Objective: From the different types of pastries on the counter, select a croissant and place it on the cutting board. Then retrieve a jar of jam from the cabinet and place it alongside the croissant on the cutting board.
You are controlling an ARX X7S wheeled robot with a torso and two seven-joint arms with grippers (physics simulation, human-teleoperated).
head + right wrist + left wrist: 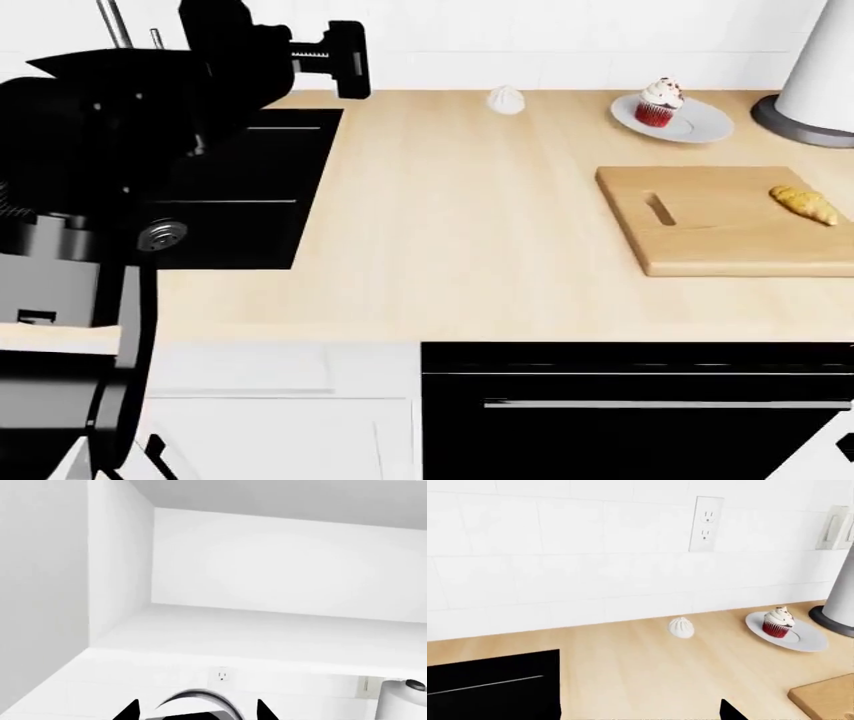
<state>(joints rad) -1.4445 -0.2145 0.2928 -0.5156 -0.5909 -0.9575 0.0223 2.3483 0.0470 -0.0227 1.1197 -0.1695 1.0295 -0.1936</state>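
No readable text, label, brand or number shows anywhere.

**Task items on the counter**

Croissant: small, golden-brown, ridged; lay flat on the cutting board near its far right part. Board: thick, light-brown wood, slot handle toward its left end, flat on the beige counter. White bun: lay bare on the counter near the wall. Cupcake: red case, white frosting, upright on a plate.

The croissant lies on the cutting board at the right. Behind it a plate holds the cupcake; the bun sits left of the plate.
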